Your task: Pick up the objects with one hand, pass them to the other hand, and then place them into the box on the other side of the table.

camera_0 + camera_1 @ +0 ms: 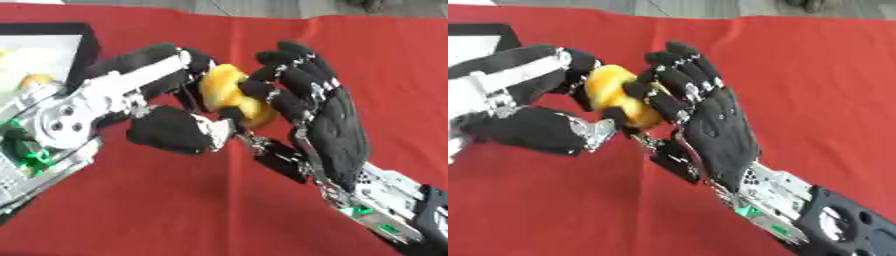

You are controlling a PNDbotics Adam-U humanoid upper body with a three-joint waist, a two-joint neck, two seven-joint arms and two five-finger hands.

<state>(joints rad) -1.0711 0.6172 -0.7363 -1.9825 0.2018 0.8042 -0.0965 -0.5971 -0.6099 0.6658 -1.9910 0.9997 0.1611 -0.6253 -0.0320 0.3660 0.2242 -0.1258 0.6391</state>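
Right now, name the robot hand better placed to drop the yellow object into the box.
Left. The left robot hand touches the yellow object beside the box; the right robot hand touches it too, but is farther from the box.

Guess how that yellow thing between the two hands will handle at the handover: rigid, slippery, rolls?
The yellow object looks rounded, though ridged, so it could well roll if released onto the red cloth. It keeps its shape with the right hand curled round it and the left hand against it, so it is probably fairly stiff. Its glossy skin may be slippery.
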